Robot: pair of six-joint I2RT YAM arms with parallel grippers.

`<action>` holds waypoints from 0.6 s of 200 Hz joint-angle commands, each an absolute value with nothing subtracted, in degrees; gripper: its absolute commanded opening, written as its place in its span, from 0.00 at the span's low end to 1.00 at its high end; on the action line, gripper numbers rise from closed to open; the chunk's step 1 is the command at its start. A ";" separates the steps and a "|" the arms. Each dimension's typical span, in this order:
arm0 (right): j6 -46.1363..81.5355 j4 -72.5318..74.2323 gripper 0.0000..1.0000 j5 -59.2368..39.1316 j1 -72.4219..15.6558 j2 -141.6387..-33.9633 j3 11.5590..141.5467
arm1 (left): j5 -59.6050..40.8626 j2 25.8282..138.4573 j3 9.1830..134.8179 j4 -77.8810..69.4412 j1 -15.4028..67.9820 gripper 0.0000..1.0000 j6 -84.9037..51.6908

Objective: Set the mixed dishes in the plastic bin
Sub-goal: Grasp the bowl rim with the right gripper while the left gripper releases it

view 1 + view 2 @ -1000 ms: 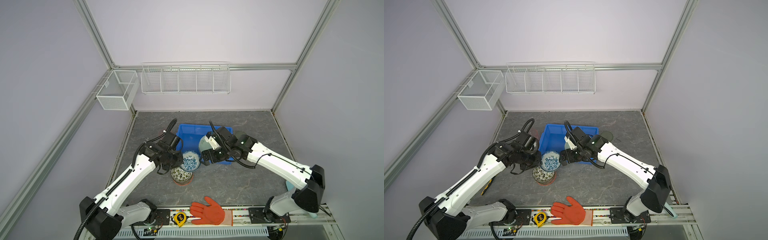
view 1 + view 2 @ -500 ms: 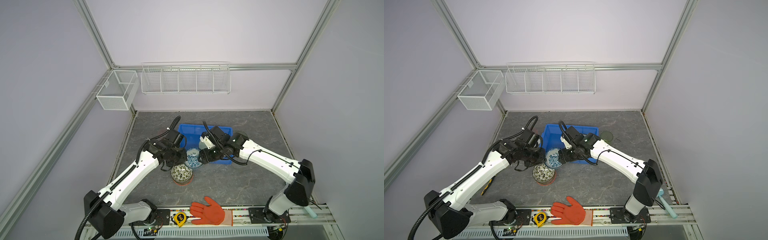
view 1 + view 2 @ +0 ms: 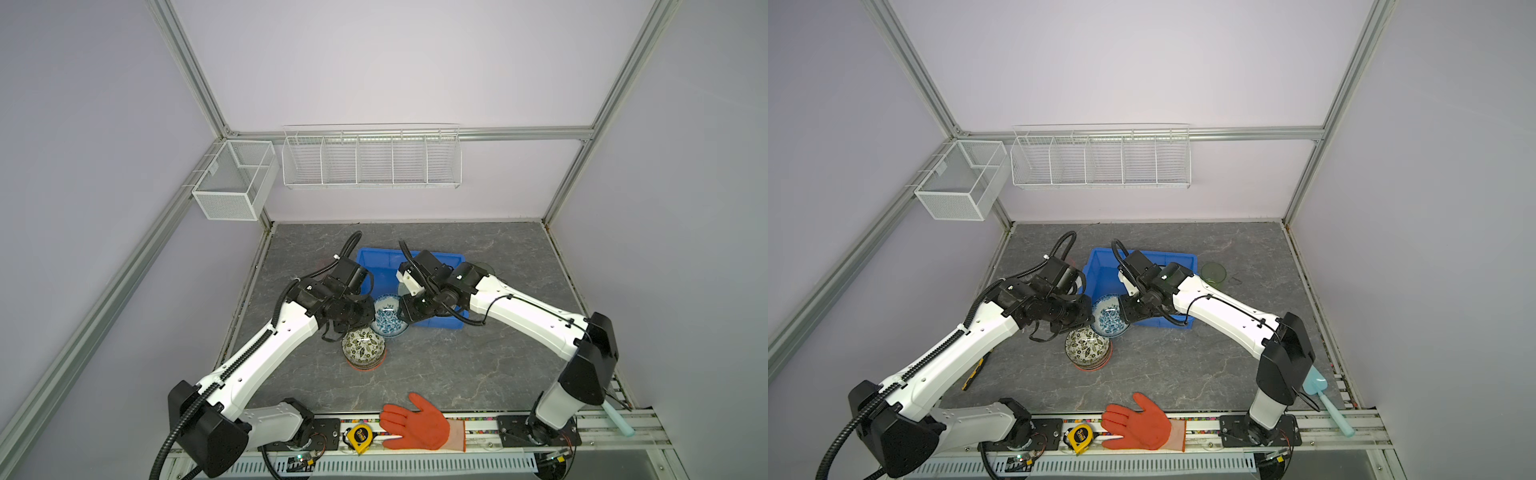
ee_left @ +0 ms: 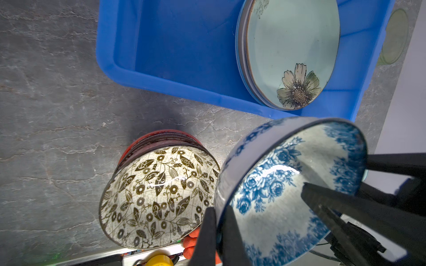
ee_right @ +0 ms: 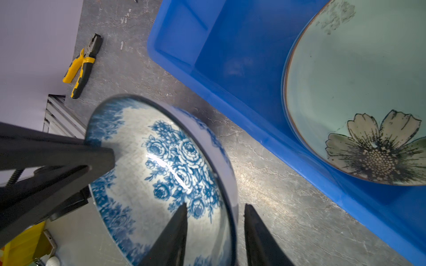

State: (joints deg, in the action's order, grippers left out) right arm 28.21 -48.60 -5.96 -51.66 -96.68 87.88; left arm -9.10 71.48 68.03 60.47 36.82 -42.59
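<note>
Pinching the rim of the blue-flowered bowl (image 4: pixel 288 184), the left jaws are gripping it tight, their fingers (image 4: pixel 205 235) pressing the wall from inside and outside. The right jaws are standing partway apart, straddling the opposite rim: one of their fingers (image 5: pixel 173 232) is reaching inside the bowl (image 5: pixel 161 161), while the other is waiting outside the wall with a thin gap showing, so they are not clamping it.

The bowl (image 3: pixel 390 316) is hanging tilted between the two arms, clear of the table (image 3: pixel 498 365), just in front of the near wall of the blue bin (image 3: pixel 378 270) in both top views. Just beside and below it, a leaf-patterned bowl (image 4: pixel 159 198) is sitting on top of a small stack of red-rimmed bowls (image 4: pixel 161 138) on the table.

Inside the bin (image 4: pixel 110 69), a flowered plate (image 4: pixel 288 46) is lying on top of other plates, toward the end nearer the right arm. A green cup (image 3: pixel 1213 273) is standing on the table just beyond that end of the bin (image 3: pixel 1100 270).

Farther out, yellow-handled pliers (image 5: pixel 83 64) are lying on the table by the left arm, and an orange glove (image 3: pixel 419 428) and a yellow tape measure (image 3: pixel 359 434) are resting on the front rail.
</note>
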 commanded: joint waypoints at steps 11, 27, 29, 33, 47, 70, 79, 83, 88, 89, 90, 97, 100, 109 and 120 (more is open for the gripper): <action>27.89 -50.31 0.35 -3.41 -52.01 -97.03 89.60 | -10.20 71.01 68.88 59.39 37.13 0.00 -41.83; 27.95 -50.32 0.29 -2.54 -52.03 -96.86 89.56 | -10.28 71.08 68.91 59.25 37.13 0.00 -41.75; 27.95 -50.28 0.29 -2.44 -52.03 -96.79 89.56 | -10.28 71.08 68.91 59.31 37.17 0.00 -41.75; 27.95 -50.11 0.28 -2.30 -52.03 -96.77 89.48 | -10.42 71.05 68.91 59.27 37.15 0.00 -41.75; 27.77 -49.92 0.25 -2.16 -51.94 -96.94 89.62 | -10.43 71.17 68.91 59.28 37.15 0.00 -41.82; 27.69 -49.92 0.20 -2.29 -51.95 -97.56 89.82 | -10.42 70.99 68.91 59.16 37.18 0.00 -41.91; 27.68 -49.79 0.18 -2.37 -51.97 -97.72 89.91 | -10.48 70.99 68.83 59.12 37.17 0.00 -41.85; 27.69 -49.75 0.18 -2.44 -51.95 -97.73 89.96 | -10.48 70.93 68.81 59.12 37.18 0.00 -41.87; 27.69 -49.67 0.16 -2.38 -51.95 -97.82 90.00 | -10.47 70.86 68.82 59.14 37.18 0.00 -41.95; 27.73 -49.66 0.16 -2.42 -51.95 -97.82 90.00 | -10.47 70.81 68.77 59.15 37.18 0.00 -41.98; 27.75 -49.66 0.15 -2.40 -51.99 -97.82 90.00 | -10.51 70.82 68.75 59.15 37.13 0.00 -41.95; 27.77 -49.49 0.12 -2.42 -51.94 -97.89 90.05 | -10.48 70.84 68.64 59.05 37.15 0.00 -41.97; 27.77 -49.44 0.10 -2.42 -51.94 -97.85 90.08 | -10.47 70.75 68.57 58.97 37.12 0.00 -41.94; 27.85 -49.32 0.07 -2.31 -51.94 -97.78 90.09 | -10.48 70.70 68.32 58.92 37.11 0.00 -42.04; 27.94 -49.00 0.07 -1.89 -51.95 -97.52 90.00 | -10.56 70.66 68.08 58.67 37.16 0.00 -42.15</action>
